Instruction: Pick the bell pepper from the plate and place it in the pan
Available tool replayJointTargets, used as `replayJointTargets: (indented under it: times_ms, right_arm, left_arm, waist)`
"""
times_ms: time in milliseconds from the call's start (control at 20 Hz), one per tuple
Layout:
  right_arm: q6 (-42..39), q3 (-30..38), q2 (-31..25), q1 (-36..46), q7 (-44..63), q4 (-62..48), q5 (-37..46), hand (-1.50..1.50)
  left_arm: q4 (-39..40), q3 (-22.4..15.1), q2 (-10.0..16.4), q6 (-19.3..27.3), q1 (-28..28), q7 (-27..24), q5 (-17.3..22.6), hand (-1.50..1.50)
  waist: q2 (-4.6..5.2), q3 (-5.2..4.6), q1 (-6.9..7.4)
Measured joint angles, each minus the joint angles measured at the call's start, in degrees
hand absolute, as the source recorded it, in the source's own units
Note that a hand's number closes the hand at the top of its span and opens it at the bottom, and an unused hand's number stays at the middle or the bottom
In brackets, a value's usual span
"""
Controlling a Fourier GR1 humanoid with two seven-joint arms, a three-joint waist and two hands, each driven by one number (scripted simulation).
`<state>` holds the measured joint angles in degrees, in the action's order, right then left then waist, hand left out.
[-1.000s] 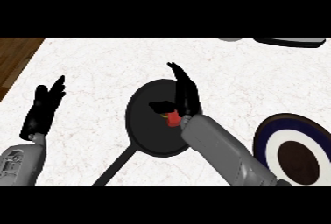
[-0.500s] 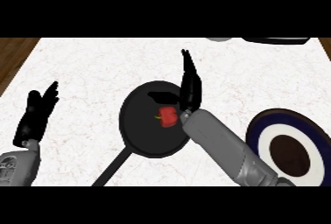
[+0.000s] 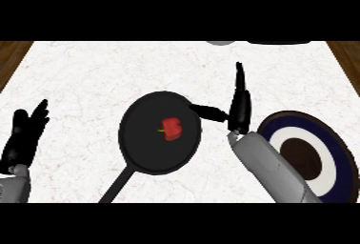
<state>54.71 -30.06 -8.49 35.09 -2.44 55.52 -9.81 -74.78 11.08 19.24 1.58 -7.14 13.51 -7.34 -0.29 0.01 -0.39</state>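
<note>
Bell pepper (image 3: 171, 128) in pan (image 3: 144, 145); right hand (image 3: 240, 110) wide open, seemingly touching pan rim.

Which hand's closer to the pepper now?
Right. The right hand is open just right of the pan holding the pepper; the left hand rests far left.

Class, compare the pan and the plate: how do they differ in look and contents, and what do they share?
The pan is all black; the plate has a dark blue rim, white ring and dark centre. The pan has a long handle; the plate has none. The pan holds the red bell pepper; the plate shows none. Both are round and lie on the counter.
</note>
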Motion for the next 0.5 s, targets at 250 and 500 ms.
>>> replayJointTargets:
  times_ms: [250, 500]
  right_arm:
    - [-4.2, 0.3, -10.6, -10.7, 2.5, 16.4, -0.7, -1.50]
    - [-9.8, 3.2, -20.6, -23.5, 1.3, 30.6, -3.3, -1.50]
  left_arm:
    - [-0.9, 1.0, 0.4, -0.1, 0.9, 0.1, 0.4, 0.00]
    - [-1.2, 0.9, -0.2, 0.0, 1.0, 0.3, 0.2, 0.00]
  waist:
    - [-0.18, -0.03, -0.93]
    - [-0.08, -0.03, -1.02]
